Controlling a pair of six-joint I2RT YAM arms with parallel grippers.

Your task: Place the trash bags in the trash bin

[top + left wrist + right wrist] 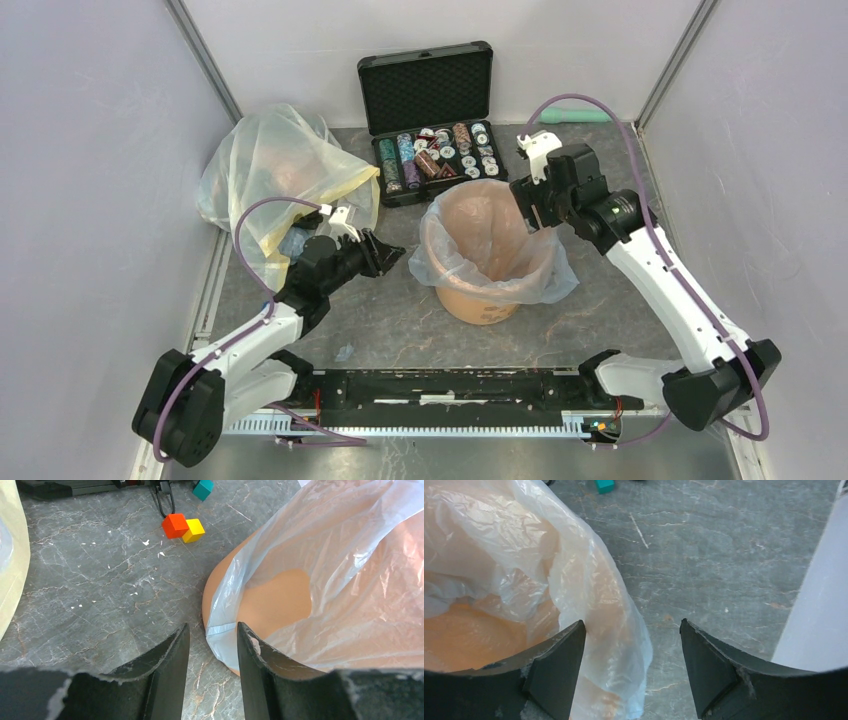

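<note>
Draping the bin [216, 587], bag [325, 540] (unheld) fronts left pincer [212, 626].

Grey marbled table [400, 320]: the orange bin [480, 300] stands mid-table, an open black case [425, 90] just behind it, a big yellowish bag [270, 160] slumps back-left. An orange cube [175, 525] touches a yellow cube [193, 530], with a teal cube [203, 488] nearby.

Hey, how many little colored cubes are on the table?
3: orange cube and yellow cube touching; teal cube beyond them at the frame's edge. Others may be hidden.
</note>
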